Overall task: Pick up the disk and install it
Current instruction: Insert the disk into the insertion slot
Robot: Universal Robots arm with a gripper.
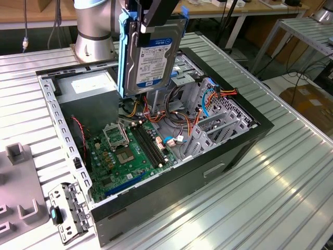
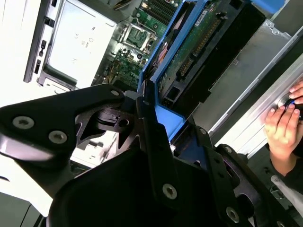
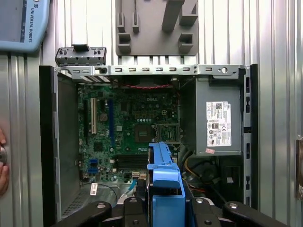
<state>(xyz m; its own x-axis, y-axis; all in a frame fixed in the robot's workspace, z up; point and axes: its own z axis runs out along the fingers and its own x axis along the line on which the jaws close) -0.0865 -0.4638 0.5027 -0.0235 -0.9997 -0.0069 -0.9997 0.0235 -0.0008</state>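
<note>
The disk (image 1: 151, 57), a silver hard drive with a white-and-blue label in a blue carrier, hangs upright above the open computer case (image 1: 61, 125). My gripper (image 1: 148, 20) is shut on its top edge. In the second wrist view the black fingers (image 2: 147, 137) clamp the blue carrier, and the disk's (image 2: 194, 52) circuit-board side shows beyond them. In the first wrist view the carrier of the disk (image 3: 165, 184) points down toward the motherboard (image 3: 132, 127). The grey drive cage (image 1: 213, 122) with cables lies at the case's end, on the exterior view's right.
A person's hand (image 2: 284, 127) rests on the table rim beside the case. The power supply (image 3: 218, 123) fills one corner of the case. The arm's base (image 1: 93, 36) stands behind the case. A grey fixture (image 1: 15, 182) and a loose metal bracket (image 1: 67, 211) lie on the ribbed table.
</note>
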